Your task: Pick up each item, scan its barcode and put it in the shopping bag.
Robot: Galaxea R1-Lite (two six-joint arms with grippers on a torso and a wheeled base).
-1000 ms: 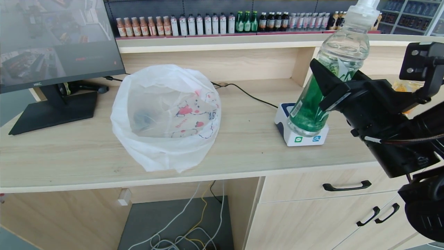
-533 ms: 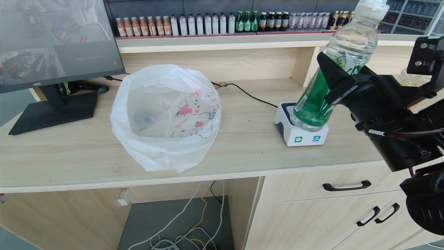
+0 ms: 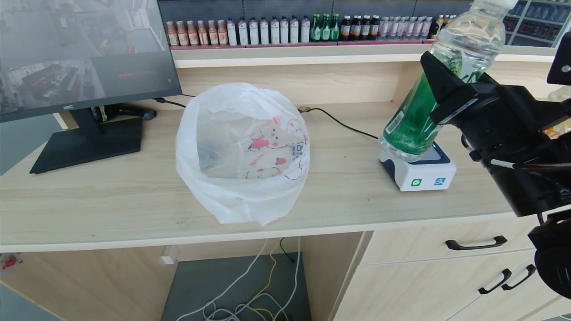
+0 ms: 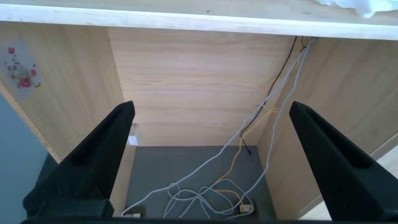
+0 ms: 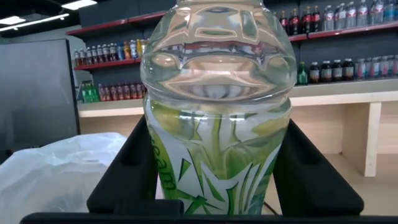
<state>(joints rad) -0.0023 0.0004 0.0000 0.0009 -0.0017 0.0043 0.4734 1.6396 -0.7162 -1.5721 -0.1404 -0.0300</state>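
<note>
**Clear plastic bottle, green label, held at the scanner**

Clear plastic bottle (image 3: pixel 428 98), white cap, green leaf-pattern label. A white barcode patch sits low on its side; the lettering is too small to read. The bottle is at the right of the head view, tilted, its base over the white scanner (image 3: pixel 424 171). Whether they touch cannot be told.

- Right gripper (image 3: pixel 439 84): black fingers clamped on either side of the bottle's label.
- Scanner: one green and one blue square icon on its front face.
- Shopping bag (image 3: pixel 243 151): translucent white, mouth open, red cartoon bear print. Centre of the wooden counter (image 3: pixel 111 196).
- Monitor (image 3: pixel 80 49): upper left.
- Shelf of drinks bottles (image 3: pixel 294 29): along the top edge.
- Left gripper (image 4: pixel 211 155): fingers spread wide, holding nothing, below the counter near loose cables (image 4: pixel 249 155).
</note>
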